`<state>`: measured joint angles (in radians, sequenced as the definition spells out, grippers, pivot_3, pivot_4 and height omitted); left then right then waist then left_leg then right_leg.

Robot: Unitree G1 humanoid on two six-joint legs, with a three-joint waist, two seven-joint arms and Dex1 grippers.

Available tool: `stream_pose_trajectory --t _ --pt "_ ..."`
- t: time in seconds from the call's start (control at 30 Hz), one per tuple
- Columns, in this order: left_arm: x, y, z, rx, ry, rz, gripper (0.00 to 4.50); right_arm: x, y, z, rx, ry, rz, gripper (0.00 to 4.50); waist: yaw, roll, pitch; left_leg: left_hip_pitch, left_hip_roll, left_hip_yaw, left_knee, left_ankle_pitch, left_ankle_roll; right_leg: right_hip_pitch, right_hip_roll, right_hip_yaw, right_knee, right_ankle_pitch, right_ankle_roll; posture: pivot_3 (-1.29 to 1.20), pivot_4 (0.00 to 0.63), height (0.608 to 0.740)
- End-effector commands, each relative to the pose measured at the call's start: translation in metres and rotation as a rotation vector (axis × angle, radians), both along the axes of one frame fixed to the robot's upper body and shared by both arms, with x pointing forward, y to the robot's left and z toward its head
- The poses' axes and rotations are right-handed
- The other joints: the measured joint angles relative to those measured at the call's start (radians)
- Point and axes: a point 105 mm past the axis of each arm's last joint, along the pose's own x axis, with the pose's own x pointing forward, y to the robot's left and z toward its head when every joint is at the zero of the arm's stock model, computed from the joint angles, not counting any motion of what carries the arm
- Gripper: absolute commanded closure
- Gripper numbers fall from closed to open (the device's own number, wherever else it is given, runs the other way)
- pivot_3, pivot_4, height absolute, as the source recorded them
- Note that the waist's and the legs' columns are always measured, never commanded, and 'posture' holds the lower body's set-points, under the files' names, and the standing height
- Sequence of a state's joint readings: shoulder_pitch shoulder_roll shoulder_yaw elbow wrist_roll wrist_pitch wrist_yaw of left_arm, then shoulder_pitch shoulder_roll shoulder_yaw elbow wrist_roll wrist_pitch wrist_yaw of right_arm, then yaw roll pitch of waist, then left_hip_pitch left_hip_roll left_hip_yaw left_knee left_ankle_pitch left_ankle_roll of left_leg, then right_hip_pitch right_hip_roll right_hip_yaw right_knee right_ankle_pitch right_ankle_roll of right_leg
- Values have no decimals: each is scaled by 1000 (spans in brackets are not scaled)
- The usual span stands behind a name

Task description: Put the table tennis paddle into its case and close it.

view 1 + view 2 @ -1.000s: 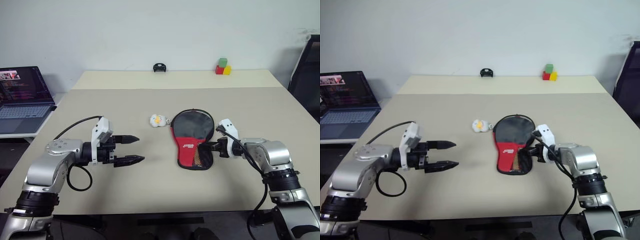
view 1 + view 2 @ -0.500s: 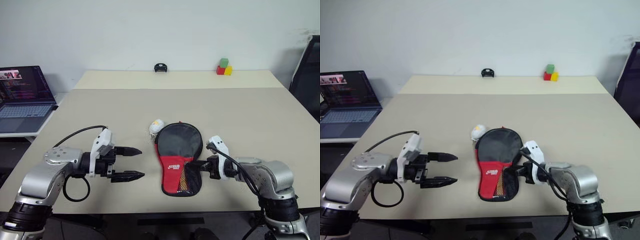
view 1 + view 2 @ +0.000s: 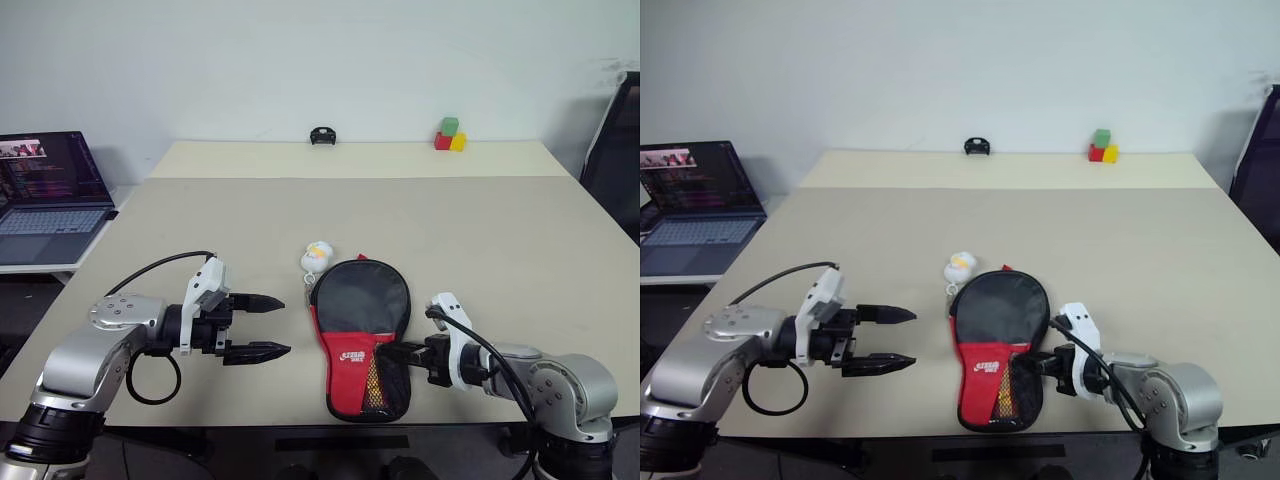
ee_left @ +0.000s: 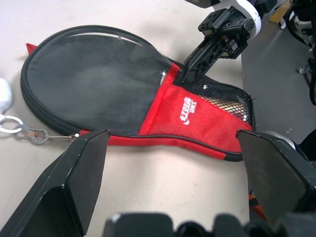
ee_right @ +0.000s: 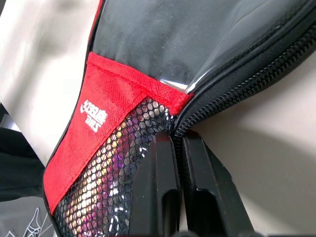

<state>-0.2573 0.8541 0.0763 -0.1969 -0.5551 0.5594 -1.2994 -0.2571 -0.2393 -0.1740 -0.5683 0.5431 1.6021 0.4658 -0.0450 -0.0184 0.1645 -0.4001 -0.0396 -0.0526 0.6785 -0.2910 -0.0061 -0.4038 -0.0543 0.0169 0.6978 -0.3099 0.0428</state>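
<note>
Left gripper [image 3: 268,326] hovering over the desk [image 3: 200,215], fingers spread wide, grasping nothing, aimed at the case [image 3: 359,330]. Case lying flat near the desk's front edge, ball charm [image 3: 317,254] just beyond its round end. Right gripper [image 5: 177,148] fingers clenched on the case's zipper edge beside the mesh pocket [image 5: 116,168].

The case [image 3: 361,332] partly hides its contents. The small dark object [image 3: 320,135] at the table's [image 3: 500,230] far edge is too small to identify. The laptop [image 3: 45,190] is cut off.
</note>
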Motion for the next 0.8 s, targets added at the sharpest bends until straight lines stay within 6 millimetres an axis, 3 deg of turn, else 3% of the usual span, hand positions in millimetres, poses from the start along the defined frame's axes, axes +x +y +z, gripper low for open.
stream_pose_trajectory --t 0.03,0.17,0.27,0.5,0.63,0.8 --pt "-1 -4 9 -1 -39 -29 0 -5 1 3 4 -8 15 4489 1 0 0 0 0 0 0 0 0 0 0 0 0 0 0 0 150 740" --pt "0 -5 10 -1 -44 -29 0 -5 6 1 12 0 20 4489 1 0 0 0 0 0 0 0 0 0 0 0 0 0 0 0 150 740" --pt "1 -5 9 0 -46 -28 0 -4 3 -2 -4 5 -6 3826 1 0 0 0 0 0 0 0 0 0 0 0 0 0 0 0 150 740" --pt "0 -6 9 -3 -50 -28 0 3 -25 -2 -90 -43 -98 1532 7 0 0 3 0 0 0 0 0 4 0 0 0 0 0 0 150 740" --pt "0 -6 8 -10 -50 -23 0 -2 -40 11 -94 -115 -93 282 25 0 0 16 0 -3 0 -1 1 18 0 -3 -6 0 0 0 150 740" --pt "1 -6 7 -16 -54 -18 0 -4 -43 31 -63 -218 -35 282 25 0 0 19 0 -5 -1 -1 2 25 0 -5 -11 2 1 0 150 740"
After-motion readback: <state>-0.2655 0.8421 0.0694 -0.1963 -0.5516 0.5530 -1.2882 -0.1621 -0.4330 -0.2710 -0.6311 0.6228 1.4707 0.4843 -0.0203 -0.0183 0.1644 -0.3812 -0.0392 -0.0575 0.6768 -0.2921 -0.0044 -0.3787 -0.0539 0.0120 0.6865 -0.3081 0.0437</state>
